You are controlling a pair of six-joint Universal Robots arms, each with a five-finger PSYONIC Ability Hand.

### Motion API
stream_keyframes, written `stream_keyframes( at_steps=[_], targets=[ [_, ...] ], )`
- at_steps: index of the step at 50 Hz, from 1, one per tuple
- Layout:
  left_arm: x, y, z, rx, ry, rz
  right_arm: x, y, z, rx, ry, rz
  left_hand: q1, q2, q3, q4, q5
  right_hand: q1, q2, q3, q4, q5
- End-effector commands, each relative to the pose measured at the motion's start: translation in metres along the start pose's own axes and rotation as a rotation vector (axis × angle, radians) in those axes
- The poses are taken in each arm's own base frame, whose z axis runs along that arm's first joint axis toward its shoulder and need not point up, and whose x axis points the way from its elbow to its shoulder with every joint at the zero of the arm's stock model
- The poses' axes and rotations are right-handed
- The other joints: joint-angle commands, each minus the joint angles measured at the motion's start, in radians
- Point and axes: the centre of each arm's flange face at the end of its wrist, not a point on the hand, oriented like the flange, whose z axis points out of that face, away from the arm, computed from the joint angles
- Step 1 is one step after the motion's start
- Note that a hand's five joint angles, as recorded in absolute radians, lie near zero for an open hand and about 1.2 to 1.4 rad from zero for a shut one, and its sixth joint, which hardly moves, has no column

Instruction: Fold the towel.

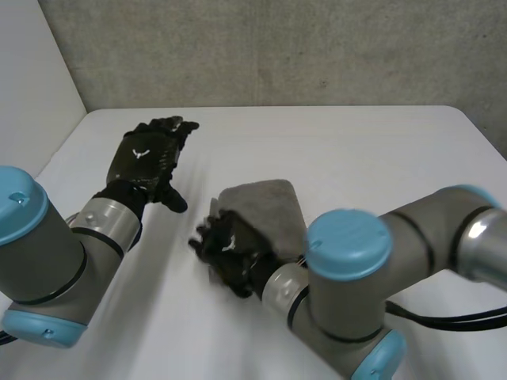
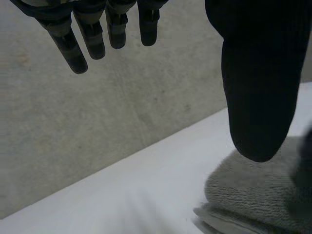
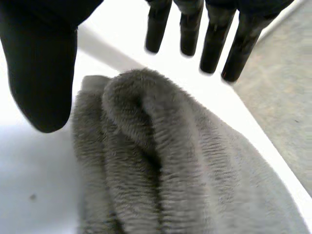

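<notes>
A grey towel lies folded into a small thick bundle in the middle of the white table. My right hand hovers over its near left end, open, with straight fingers and the thumb spread apart above the rolled folds of the towel; nothing is pinched. My left hand is held up above the table to the left of the towel, open, palm down. In its wrist view the fingers hang straight and the towel lies beyond the thumb.
A grey concrete wall runs along the table's far edge, and a pale wall stands at the left. Bare tabletop lies behind the towel and to its right.
</notes>
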Motion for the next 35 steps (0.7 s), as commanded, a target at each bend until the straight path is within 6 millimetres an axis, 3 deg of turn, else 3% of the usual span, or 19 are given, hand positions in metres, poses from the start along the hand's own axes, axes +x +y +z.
stream_keyframes(
  at_steps=[1,5,10,11,16,18,24,29,31,35],
  targets=[
    [0.001,-0.013,0.009,0.072,-0.033,-0.113,0.105,0.008,-0.028,0.027,0.28,0.404,-0.002,0.014,0.01,0.012,-0.024,-0.272,-0.198,-0.205,-0.214,-0.241],
    [0.01,-0.016,0.014,0.081,-0.001,-0.17,0.13,0.02,-0.039,0.023,0.356,0.538,-0.002,0.014,0.01,0.012,-0.024,-0.272,-0.198,-0.205,-0.214,-0.241],
    [0.059,-0.002,0.014,0.025,0.131,-0.221,0.145,0.035,-0.046,0.005,0.398,0.65,0.001,0.017,0.013,0.015,-0.022,-0.272,-0.198,-0.205,-0.214,-0.241],
    [0.059,-0.002,0.014,0.024,0.132,-0.221,0.147,0.038,-0.047,-0.013,0.404,0.661,0.001,0.017,0.013,0.015,-0.022,-0.272,-0.198,-0.205,-0.214,-0.241],
    [0.083,0.023,0.017,-0.071,0.181,-0.222,0.151,0.051,-0.045,-0.071,0.404,0.691,0.004,0.02,0.016,0.017,-0.019,-0.272,-0.198,-0.205,-0.214,-0.241],
    [0.091,0.043,0.018,-0.146,0.191,-0.21,0.152,0.053,-0.043,-0.082,0.402,0.697,0.007,0.023,0.018,0.02,-0.016,-0.272,-0.198,-0.205,-0.214,-0.241],
    [0.086,0.071,0.02,-0.251,0.121,-0.193,0.15,0.052,-0.036,-0.105,0.374,0.704,0.015,0.032,0.027,0.029,-0.007,-0.272,-0.198,-0.205,-0.214,-0.241],
    [0.063,0.083,0.023,-0.31,-0.017,-0.171,0.152,0.057,-0.028,-0.127,0.361,0.695,0.007,0.023,0.019,0.02,-0.016,-0.272,-0.198,-0.205,-0.214,-0.241],
    [0.048,0.087,0.022,-0.334,-0.084,-0.163,0.147,0.058,-0.024,-0.144,0.341,0.683,0.004,0.02,0.016,0.018,-0.019,-0.272,-0.198,-0.205,-0.214,-0.241],
    [0.042,0.088,0.017,-0.35,-0.111,-0.158,0.12,0.053,-0.003,-0.178,0.252,0.622,0.001,0.017,0.013,0.015,-0.022,-0.272,-0.198,-0.205,-0.214,-0.241]
  ],
)
